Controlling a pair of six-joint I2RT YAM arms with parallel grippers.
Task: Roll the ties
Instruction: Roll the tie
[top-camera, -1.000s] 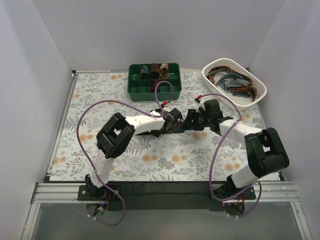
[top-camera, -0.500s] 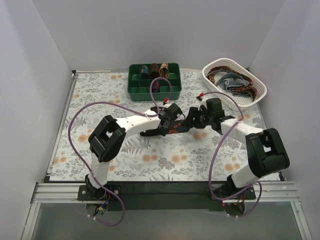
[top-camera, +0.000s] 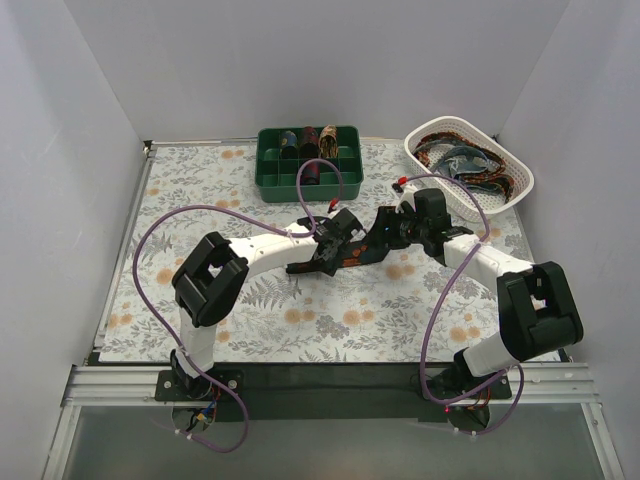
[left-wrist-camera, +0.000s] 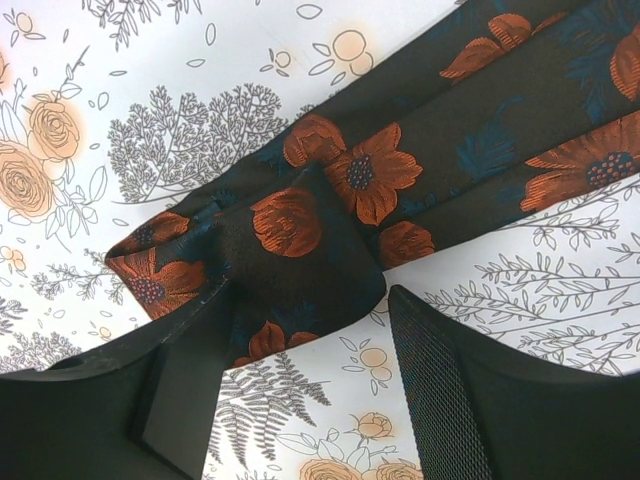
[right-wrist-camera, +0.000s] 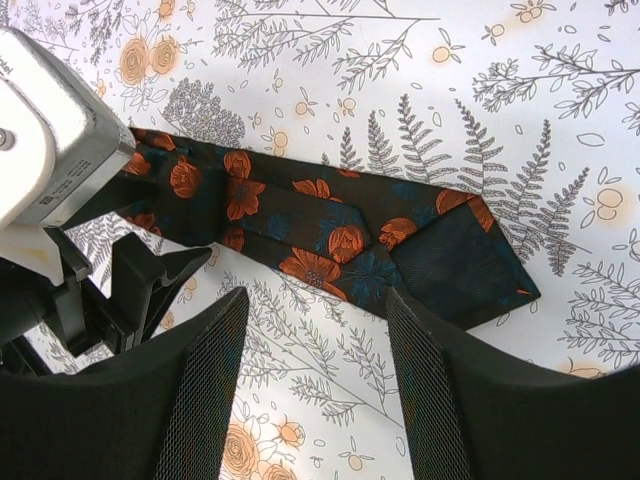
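Note:
A dark tie with orange-red flowers lies flat on the flowered table cover at mid-table. In the left wrist view its narrow end is folded over on itself, just past my open left gripper; the left finger touches the fold's edge. My left gripper also shows in the top view. My right gripper is open and empty, hovering over bare cover just short of the tie, whose wide end lies to the right. My right gripper also shows in the top view.
A green divided tray at the back holds several rolled ties. A white basket at the back right holds loose ties. Purple cables loop over both arms. The left gripper's white body shows in the right wrist view.
The left gripper has shifted slightly to the right, and the right gripper slightly toward the far side. The left arm's elbow has swung left and the arm has stretched out. The tie stays between the grippers.

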